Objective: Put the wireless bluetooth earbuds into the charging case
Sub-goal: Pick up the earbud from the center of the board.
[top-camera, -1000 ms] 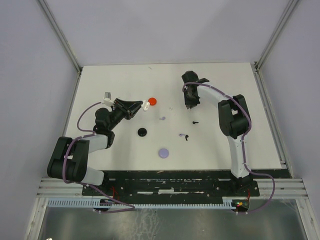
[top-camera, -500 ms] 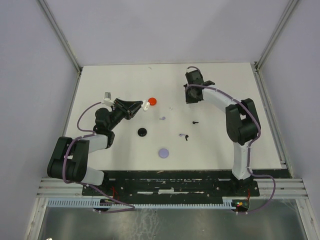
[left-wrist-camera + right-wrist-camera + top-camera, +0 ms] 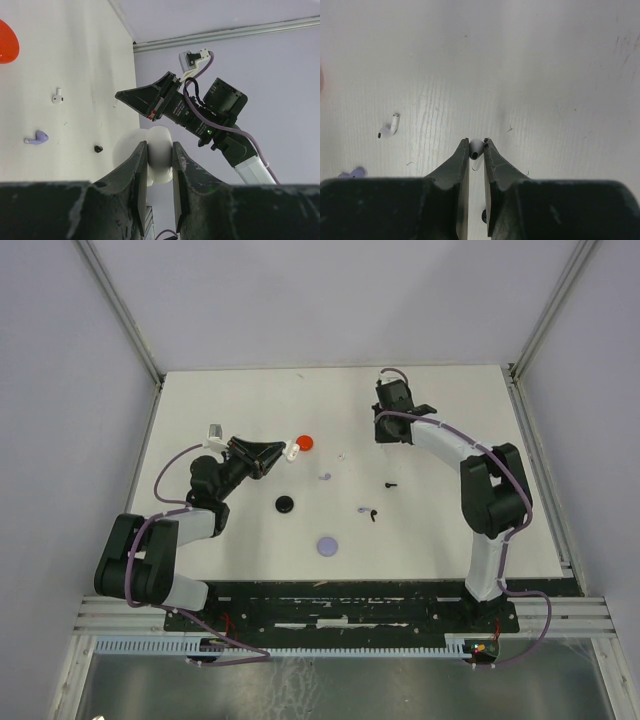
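Left arm (image 3: 215,475), near-left of the tabletop (image 3: 420,540): left jaws narrow, clamped on the white case (image 3: 160,139), one finger on each side. The case is held out toward the centre, just beside the red disc (image 3: 305,442). Cannot tell from these views whether its lid is open.

Right arm (image 3: 440,440), far side, right of centre: right jaws narrow, pinching a white bud (image 3: 476,148) at the very tips. The bud looks lifted off the tabletop (the left wrist view shows that arm against the back wall, not the surface).

Loose on the tabletop:
- second white bud (image 3: 341,455), between the case and the right arm
- lavender bud (image 3: 324,477), near it
- another lavender bud (image 3: 364,509), just beside a black bud (image 3: 373,516)
- one more black bud (image 3: 389,484)
- black disc (image 3: 286,504) and lavender disc (image 3: 327,545), nearer the bases

No bud seen in the case.

Step in hand, as I read it: the white bud is picked and the carry to the case is not yet done. Bud and case are well apart.

Next move calls for bringing the two together over the middle, turning the stem to match its socket, then lowering straight. The grip is at the tips only, so the bud may twist or slip on contact. The case must be steady and open.
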